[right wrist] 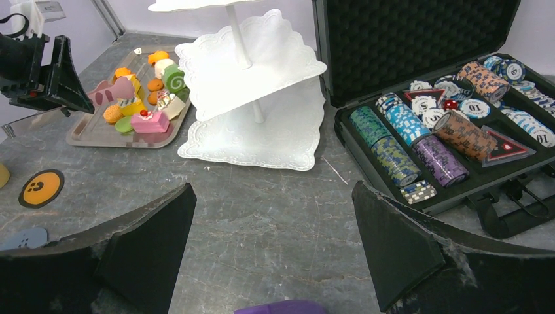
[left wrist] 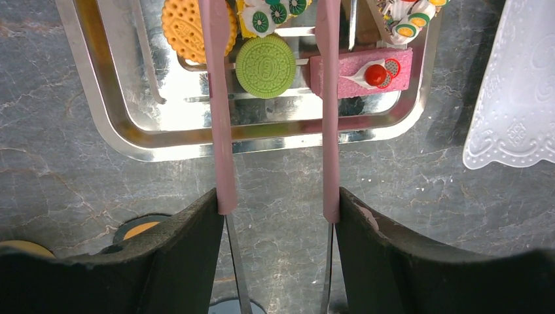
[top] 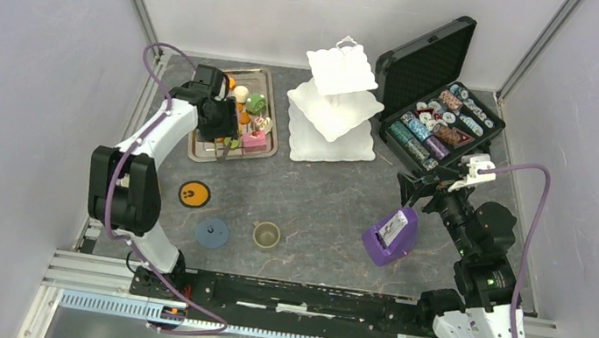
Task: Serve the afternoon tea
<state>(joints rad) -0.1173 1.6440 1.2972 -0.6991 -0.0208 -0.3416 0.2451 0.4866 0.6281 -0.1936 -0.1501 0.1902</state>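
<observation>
at the table's near edge sit the olive cup [top: 266,235] and two round coasters [top: 194,194]. just beyond, the right gripper [right wrist: 273,190] hangs spread wide, holding nothing. farther back, the left gripper [left wrist: 278,196] clamps pink tongs [left wrist: 219,131], whose arms straddle a green cookie [left wrist: 266,65] on the steel tray [left wrist: 131,140], beside the white tiered stand [top: 332,112].

A white poker chip [right wrist: 476,108] in the black case [right wrist: 419,39] reads 10, and so does another chip [right wrist: 542,136] near the case's right end. A third chip [right wrist: 423,104] shows 5. The orange coaster [right wrist: 40,188] bears a black mark and the green cookie [left wrist: 266,66] an embossed stamp, both illegible.
</observation>
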